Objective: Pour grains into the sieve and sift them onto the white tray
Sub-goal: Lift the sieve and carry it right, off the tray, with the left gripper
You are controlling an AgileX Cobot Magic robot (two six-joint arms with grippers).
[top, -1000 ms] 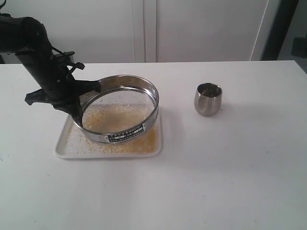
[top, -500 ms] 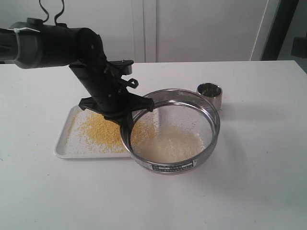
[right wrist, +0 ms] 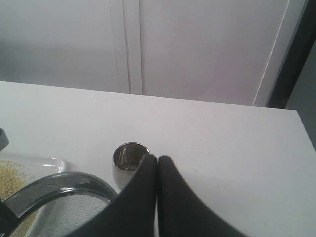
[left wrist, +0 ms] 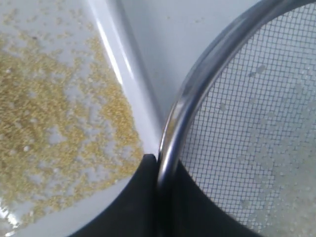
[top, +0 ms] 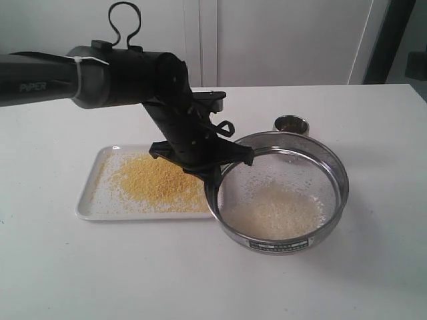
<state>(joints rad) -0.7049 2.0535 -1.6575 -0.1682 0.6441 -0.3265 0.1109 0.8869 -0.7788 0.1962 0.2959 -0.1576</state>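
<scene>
Rim grip suits this wide round steel-rimmed wire-mesh sieve [top: 280,197]: stiff, smooth, probably slippery, so your left gripper [top: 213,175] is clamped on the rim, holding it just beside the flat white tray [top: 89,201]. Golden grains [top: 150,181] lie on the tray; pale ones sit in the mesh. Only the right wrist view shows your right gripper [right wrist: 157,161], fingers together, empty.

Sieve [top: 283,200] right of tray [top: 89,202], cup [top: 291,123] behind
</scene>
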